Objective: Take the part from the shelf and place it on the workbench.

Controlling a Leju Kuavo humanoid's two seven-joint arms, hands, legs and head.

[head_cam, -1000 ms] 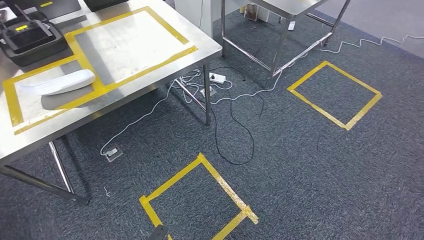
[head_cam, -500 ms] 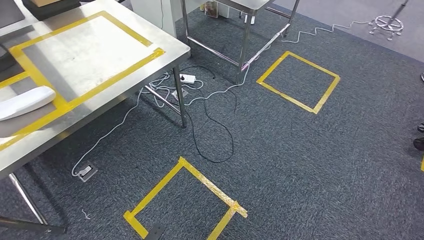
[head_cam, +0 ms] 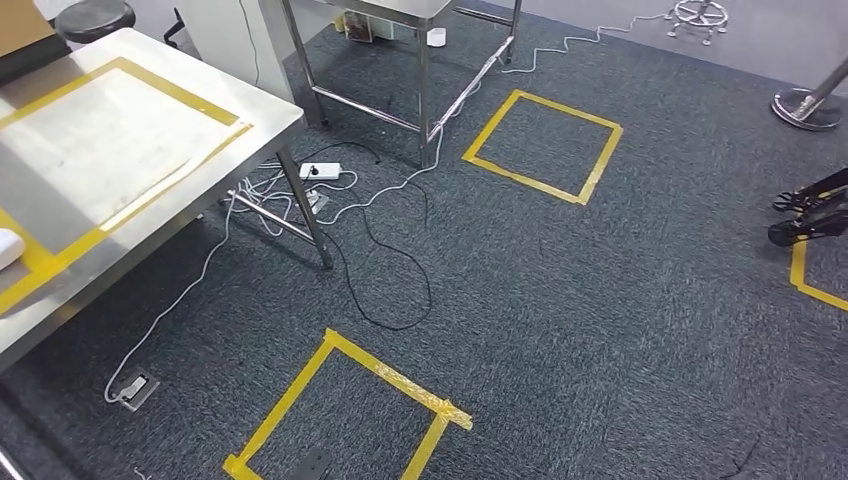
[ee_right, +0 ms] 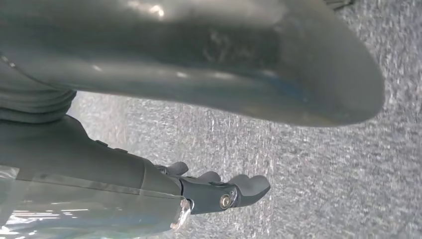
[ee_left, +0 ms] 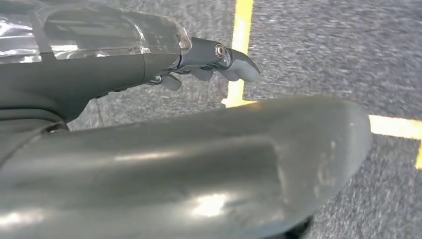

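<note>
grey carpet [head_cam: 620, 300] takes up most of the head view, which fits a robot walking between stations and not yet working at one. the steel worktop [head_cam: 150, 215] sits off to the robot's left, its surface marked with yellow tape frames [head_cam: 120, 205] that look meant to show where a part goes. at the very edge of that worktop a sliver of a white part [head_cam: 8, 248] lies on the tape line; whether it is the task's part i cannot tell, and no shelf can be made out among these views, unless the second steel frame [head_cam: 425, 75] farther back belongs to one.

yellow tape squares [head_cam: 545, 145] on the floor, one far and one near [head_cam: 340, 410], read as standing marks, so the robot can stop at a fixed spot before reaching. loose cables [head_cam: 390, 270] and a power strip [head_cam: 320, 171] trail under and beside the worktop, on the carpet between the marks, a thing to step wide of.

both arms hang low by the body. the left hand [ee_left: 219, 62] has its fingers curled in loosely over carpet and a tape line, with nothing in them; the right hand [ee_right: 224, 191] is likewise curled and empty. that suits walking: nothing is carried, so the fetching step appears not yet done.
</note>
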